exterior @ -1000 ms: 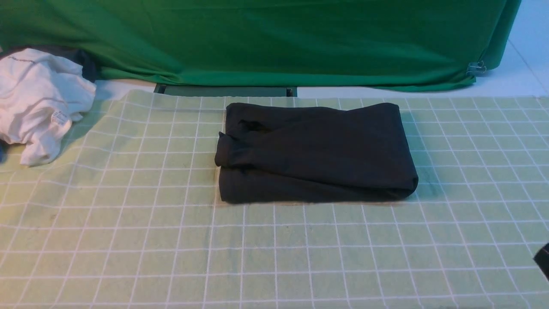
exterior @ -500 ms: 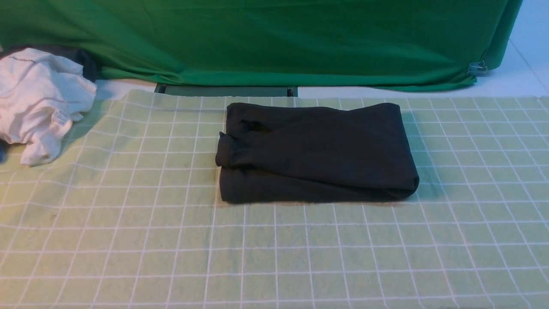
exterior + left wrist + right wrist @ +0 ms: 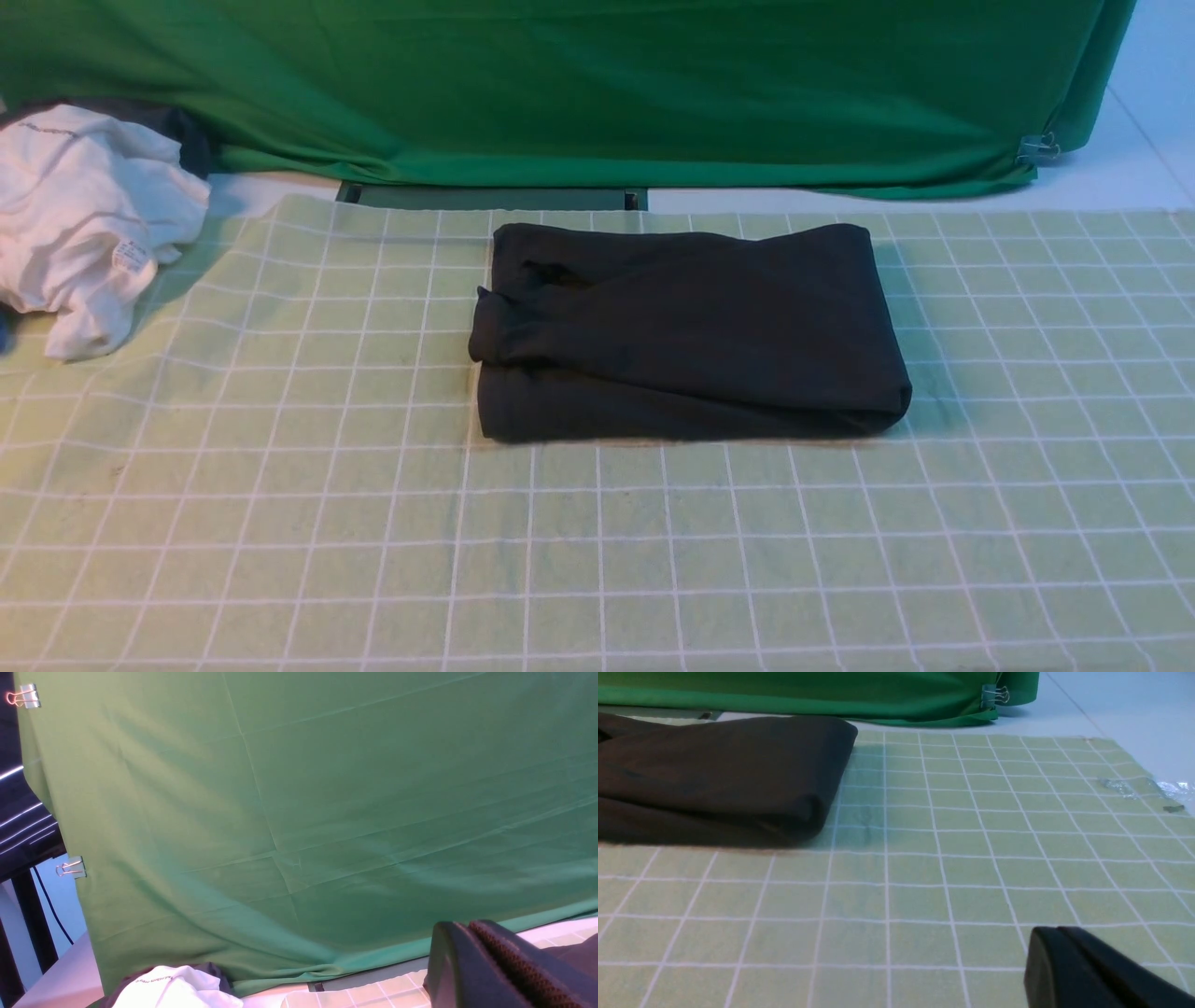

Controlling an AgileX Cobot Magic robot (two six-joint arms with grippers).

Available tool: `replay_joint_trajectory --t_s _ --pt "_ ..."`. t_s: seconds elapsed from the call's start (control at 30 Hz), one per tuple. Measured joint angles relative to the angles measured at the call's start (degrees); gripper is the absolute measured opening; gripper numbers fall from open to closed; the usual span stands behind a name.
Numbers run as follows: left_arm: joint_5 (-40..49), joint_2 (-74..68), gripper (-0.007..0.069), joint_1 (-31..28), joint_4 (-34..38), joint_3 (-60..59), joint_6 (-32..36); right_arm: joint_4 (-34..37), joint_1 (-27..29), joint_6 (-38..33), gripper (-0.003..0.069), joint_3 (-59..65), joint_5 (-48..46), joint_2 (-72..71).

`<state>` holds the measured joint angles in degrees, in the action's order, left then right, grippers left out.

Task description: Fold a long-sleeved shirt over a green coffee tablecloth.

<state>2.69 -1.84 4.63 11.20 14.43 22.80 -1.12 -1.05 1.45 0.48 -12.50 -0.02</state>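
The long-sleeved shirt (image 3: 686,331) lies folded into a thick black rectangle on the green coffee tablecloth (image 3: 597,541), sitting toward the cloth's far edge and roughly midway between its left and right edges. Its right end is a rounded fold, while the left end shows layered edges with a small cuff-like bump poking out. No arm reaches into the front view, and nothing touches the bundle. Over by the far left corner, a crumpled white garment (image 3: 79,224) with a small tag rests partly on the cloth's edge, well apart from the shirt. Behind everything hangs the deep-green drape (image 3: 597,84), pinned with a metal binder clip (image 3: 1036,147) at its right side. From the right wrist view, the right gripper (image 3: 1092,970) shows only as a dark tip low over bare grid squares, near the cloth's right edge and clear of the shirt's rounded end (image 3: 714,779); its fingers appear pressed together with nothing between them. From the left wrist view, the left gripper (image 3: 504,966) points up at the drape (image 3: 299,812), its ribbed pad (image 3: 518,963) lying flat against the other finger, also closed on nothing, with the white garment (image 3: 173,989) just peeking in below.
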Motion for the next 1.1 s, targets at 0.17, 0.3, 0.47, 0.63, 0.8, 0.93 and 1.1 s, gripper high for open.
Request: replay_joint_trajectory --t_s 0.17,0.3,0.47,0.63,0.8,0.93,1.1 --pt "0.0 0.0 -0.0031 0.0 -0.04 0.0 0.0 0.0 0.0 0.15 0.0021 0.0 0.0 0.0" --pt "0.0 0.0 -0.0031 0.0 -0.04 0.0 0.0 0.0 0.0 0.23 0.0024 0.0 0.0 0.0" --pt "-1.08 0.89 -0.0031 -0.66 -2.7 -2.35 0.0 0.0 0.0 0.23 0.0034 0.0 0.0 0.0" --pt "0.41 1.74 -0.0031 -4.68 -8.59 -6.0 -2.64 0.0 0.0 0.23 0.0048 0.0 0.0 0.0" --pt "2.89 1.74 -0.003 -7.25 -8.63 -14.12 -11.05 0.0 0.0 0.23 0.0062 0.0 -0.04 0.0" --pt "11.53 1.74 -0.0029 -7.37 -8.82 -14.74 -14.16 0.0 0.0 0.23 0.0073 0.0 -0.04 0.0" --pt "13.53 1.74 -0.0029 -7.37 -8.82 -14.84 -14.92 0.06 0.0 0.23 0.0083 0.0 -0.04 0.0"
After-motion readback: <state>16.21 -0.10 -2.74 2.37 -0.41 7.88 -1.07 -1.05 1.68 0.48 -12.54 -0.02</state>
